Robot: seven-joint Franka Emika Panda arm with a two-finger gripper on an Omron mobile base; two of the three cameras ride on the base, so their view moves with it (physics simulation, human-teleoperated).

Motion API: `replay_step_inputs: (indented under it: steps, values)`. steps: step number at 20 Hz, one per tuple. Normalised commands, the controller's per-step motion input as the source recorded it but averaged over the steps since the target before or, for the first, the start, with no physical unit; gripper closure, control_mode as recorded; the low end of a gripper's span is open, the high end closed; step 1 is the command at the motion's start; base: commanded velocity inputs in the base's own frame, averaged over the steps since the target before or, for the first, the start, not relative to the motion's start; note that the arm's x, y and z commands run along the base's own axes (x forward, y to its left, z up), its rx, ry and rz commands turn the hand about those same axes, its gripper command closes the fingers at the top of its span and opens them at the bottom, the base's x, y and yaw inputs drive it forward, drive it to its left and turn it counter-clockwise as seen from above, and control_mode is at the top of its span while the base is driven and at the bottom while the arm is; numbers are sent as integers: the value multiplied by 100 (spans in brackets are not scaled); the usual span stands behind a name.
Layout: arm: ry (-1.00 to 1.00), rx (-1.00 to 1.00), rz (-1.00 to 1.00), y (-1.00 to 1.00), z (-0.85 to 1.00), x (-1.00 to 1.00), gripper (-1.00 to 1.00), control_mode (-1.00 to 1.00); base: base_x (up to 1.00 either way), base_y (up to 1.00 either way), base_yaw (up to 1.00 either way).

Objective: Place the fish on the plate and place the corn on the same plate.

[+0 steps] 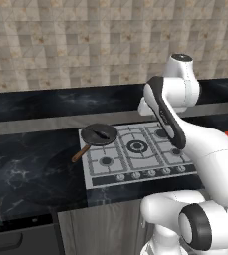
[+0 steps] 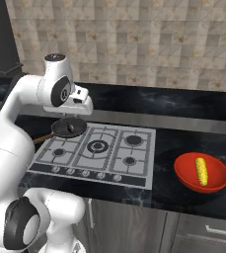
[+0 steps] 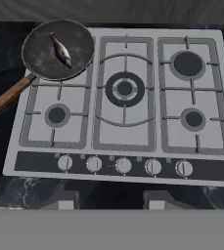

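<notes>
Fish pickup not yet begun: the fish (image 3: pixel 60 50) lies in the frying pan (image 3: pixel 42 58) on the stove's far-left burner, the corn (image 2: pixel 201 171) in the red bowl (image 2: pixel 183 179) on the surface at right; gripper state cannot be told, and it must next descend over the fish.

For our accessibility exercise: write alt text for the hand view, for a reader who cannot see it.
A small dark fish lies in a black frying pan with a wooden handle, on the far-left burner of a silver five-burner hob. Five knobs line its near edge.
</notes>
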Motion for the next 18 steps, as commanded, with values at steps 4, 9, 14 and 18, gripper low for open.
replay_step_inputs:
  steps: [4, 9, 14, 18]
  values:
    - [-1, 0, 0, 3, -13, -4, -100, -100, 0, 0, 0]
    - [0, 1, 0, 39, -23, 0, -100, -100, 0, 0, 0]
    - [-2, 5, 0, 36, -18, 5, -100, -100, 0, 0, 0]
    - [0, 10, 4, 23, -15, 33, -100, -100, 0, 0, 0]
